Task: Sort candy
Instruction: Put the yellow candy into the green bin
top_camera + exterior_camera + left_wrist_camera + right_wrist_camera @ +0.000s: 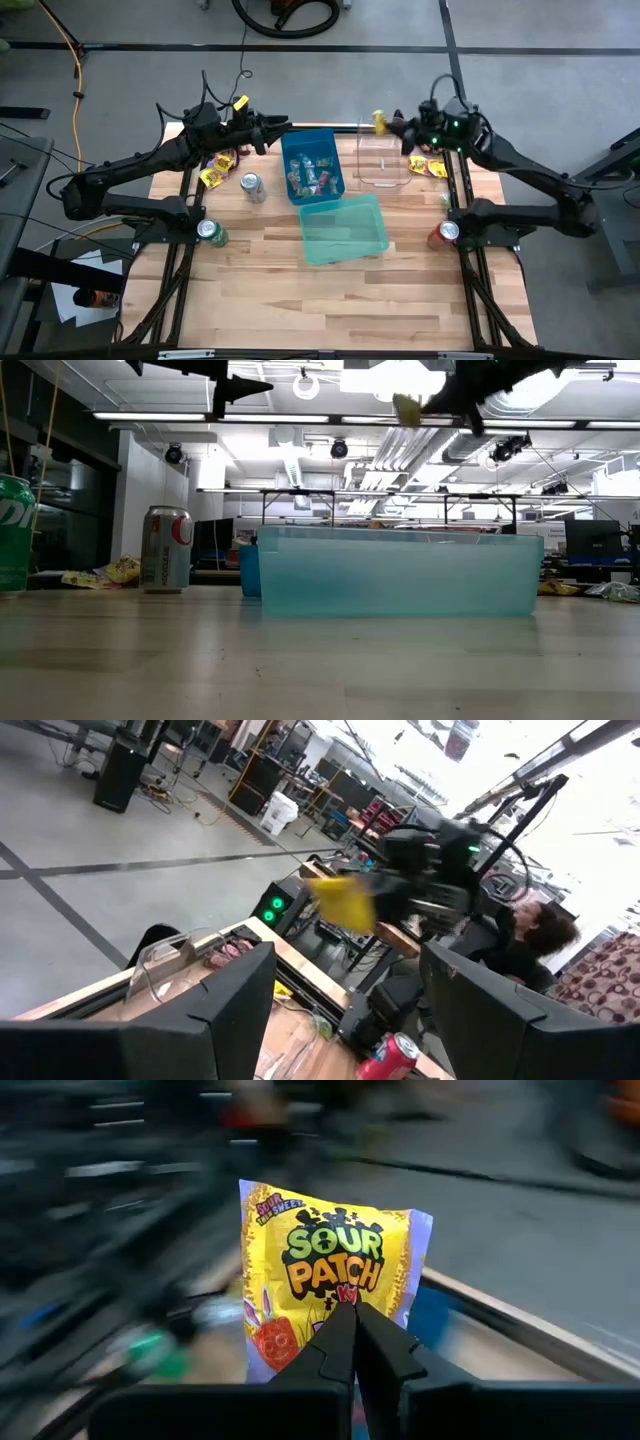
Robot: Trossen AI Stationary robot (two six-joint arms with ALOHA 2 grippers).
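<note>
My right gripper (pixel 390 123) hangs above the table's far right, shut on a yellow candy packet (pixel 378 119) printed "Sour Patch" (pixel 335 1260). The clear container (pixel 382 165) stands just nearside of it. My left gripper (pixel 278 128) hovers open and level at the far left, beside the blue bin (pixel 287 150), with nothing between its fingers (pixel 235 995). That bin holds several wrapped candy pieces (pixel 312 178). More yellow packets lie on the table at the left (pixel 215 172) and at the right (pixel 430 165). My right gripper pinches the yellow packet at the middle of one short edge (pixel 312 1323) between its two shut fingers. The fingers reach nearly level from the table's right side. The packet sticks out beyond the fingertips, flat and lifted clear of the table and the containers.
A teal bin (pixel 345 228) stands at the table's middle and fills the low view (pixel 400 570). A silver can (pixel 252 186), a green can (pixel 210 232) and a red can (pixel 445 232) stand around it. A person sits beyond the table (pixel 535 935).
</note>
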